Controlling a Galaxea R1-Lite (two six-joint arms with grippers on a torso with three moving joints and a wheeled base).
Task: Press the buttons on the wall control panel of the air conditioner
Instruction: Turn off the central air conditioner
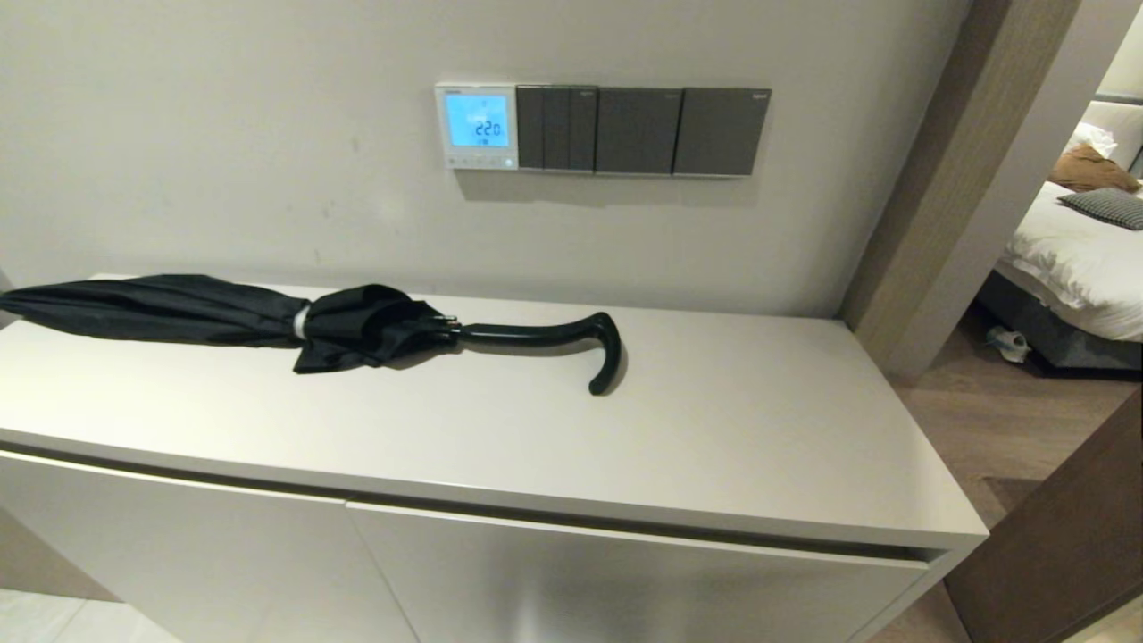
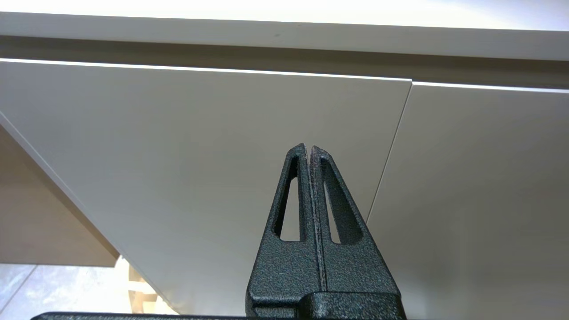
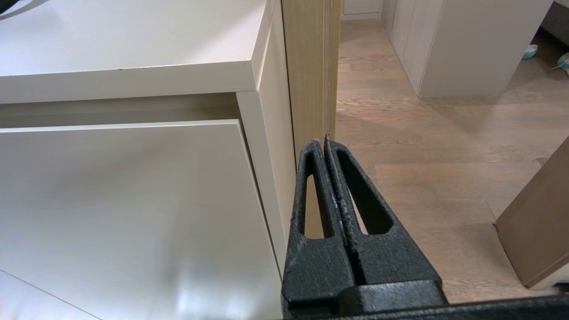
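Note:
The white wall control panel hangs on the wall above the cabinet, its light-blue screen lit with digits. A row of tiny pale buttons runs along its bottom strip. Neither gripper shows in the head view. My left gripper is shut and empty, low in front of the cabinet doors. My right gripper is shut and empty, low by the cabinet's right front corner.
Dark grey switch plates sit right of the panel. A folded black umbrella with a hooked handle lies on the pale cabinet top. A wooden door frame stands right of the cabinet, with a bedroom beyond.

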